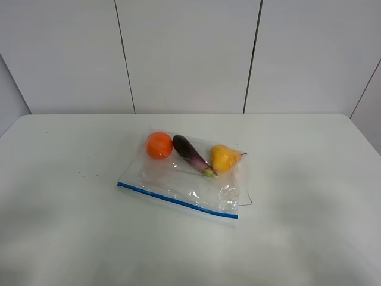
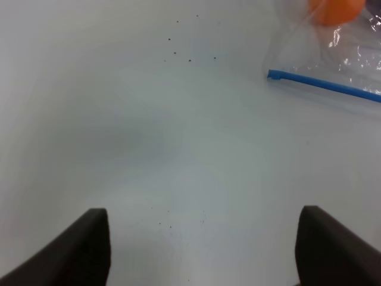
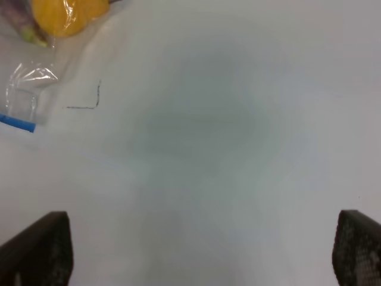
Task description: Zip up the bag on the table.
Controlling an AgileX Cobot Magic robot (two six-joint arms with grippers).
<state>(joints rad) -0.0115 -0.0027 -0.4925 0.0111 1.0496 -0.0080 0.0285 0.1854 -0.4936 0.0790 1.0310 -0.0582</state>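
A: Where's the bag (image 1: 187, 173)?

B: Mid-table (image 1: 309, 238), zipper (image 1: 177, 201) along its near edge, fruit at the far side.

A: And your grippers?

B: Left gripper (image 2: 202, 244) and right gripper (image 3: 202, 250) both hang over bare table, jaws spread, holding nothing. You probably want one pinning a zipper end while the other pinches and slides along it.

Pale grey panelled wall (image 1: 187, 53) seen behind, divided by thin dark vertical seams (image 1: 252, 56), soft even light cast throughout
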